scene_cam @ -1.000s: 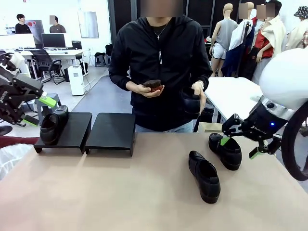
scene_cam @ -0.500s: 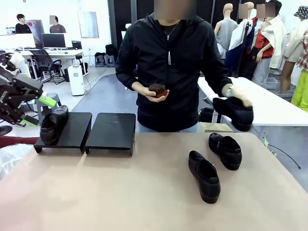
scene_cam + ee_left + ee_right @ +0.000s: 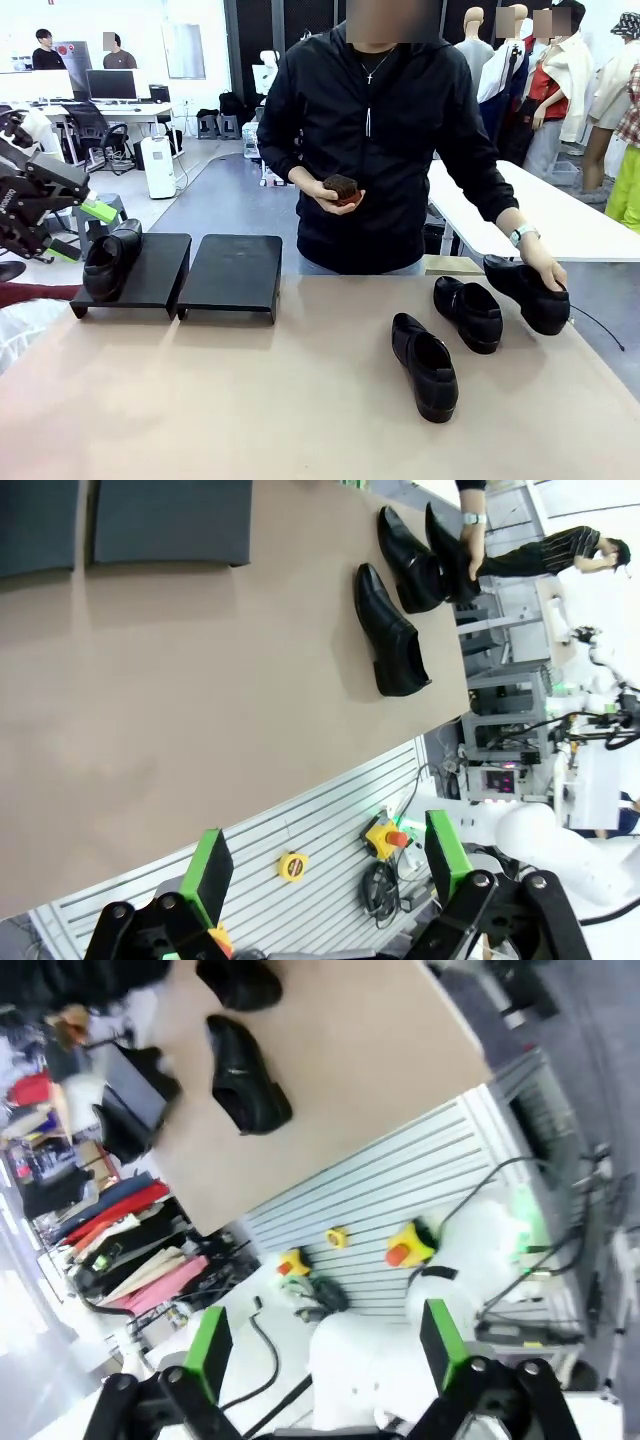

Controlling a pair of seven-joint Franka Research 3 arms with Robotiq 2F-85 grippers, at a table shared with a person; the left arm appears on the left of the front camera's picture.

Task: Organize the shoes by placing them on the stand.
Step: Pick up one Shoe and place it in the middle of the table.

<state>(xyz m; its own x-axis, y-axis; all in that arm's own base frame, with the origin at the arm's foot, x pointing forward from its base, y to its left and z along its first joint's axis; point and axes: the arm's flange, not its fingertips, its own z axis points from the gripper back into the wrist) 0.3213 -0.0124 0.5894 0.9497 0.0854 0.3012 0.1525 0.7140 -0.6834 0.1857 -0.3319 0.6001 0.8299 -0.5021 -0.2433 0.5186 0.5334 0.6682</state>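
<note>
Over at the left edge of the worktop, the left pincer hangs with its green pads spread wide and nothing between them. Close beside those pads, the first shoe sits on the nearer platform of the stand, toe pointing up the slope. I cannot tell whether a pad touches the shoe. The stand's other platform lies just beyond, farther from this pincer.

Well away from the left pincer, right of the middle, the second shoe and the third shoe lie flat on the worktop, near each other but apart. Farther still, at the right edge, the person's hand grips the fourth shoe from above. The person's other hand holds a small brown object at chest height.

The right pincer also stands spread and holds nothing. Two shoes on the worktop show well ahead of its pads, blurred.
</note>
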